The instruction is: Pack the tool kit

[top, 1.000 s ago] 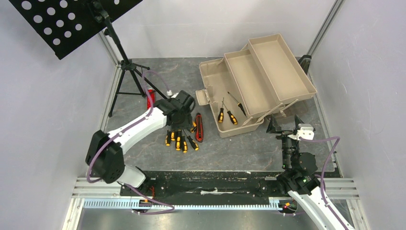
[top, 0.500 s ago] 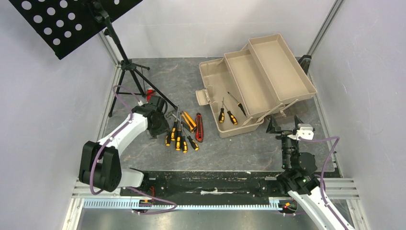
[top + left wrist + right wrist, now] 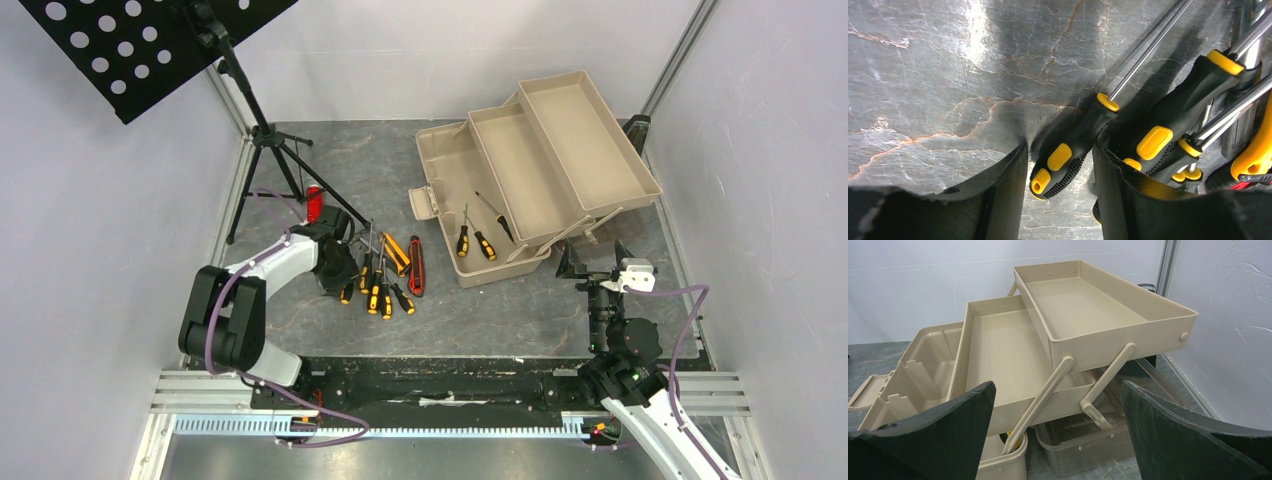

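Two tools are in view, and both stand open. Nearest you, on the right, your right tool (image 3: 594, 262) hovers well above the desk (image 3: 480, 315). Its jaws are spread wide with nothing between them, and it faces the toolbox (image 3: 503, 268) from just in front of it.

On the left, your left tool (image 3: 1060, 200) sits low over the desk. Its jaws are apart and straddle the handle of one screwdriver (image 3: 1060, 162). The fingers (image 3: 1003, 190) flank that handle without clamping it, and a sliver of desk shows on each side of it.

That screwdriver is the leftmost of a cluster of yellow-and-black screwdrivers (image 3: 380, 292). They lie side by side on the desk, handles toward you and shafts pointing away. Just right of the cluster lie the orange knife (image 3: 397, 253), tilted, and the red knife (image 3: 416, 266), nearly straight, close beside each other.

Farther back and to the right, the toolbox stands open on the desk. Its bottom compartment holds two more yellow-and-black drivers (image 3: 462, 241) and a thin darker one (image 3: 497, 215). Its two trays (image 3: 585, 140) are folded out, stepping up and away to the right. The pale handle (image 3: 422, 203) sticks out on the box's left side.

At the far left, a red bar (image 3: 314, 205) lies beside a leg of the black stand (image 3: 265, 150).
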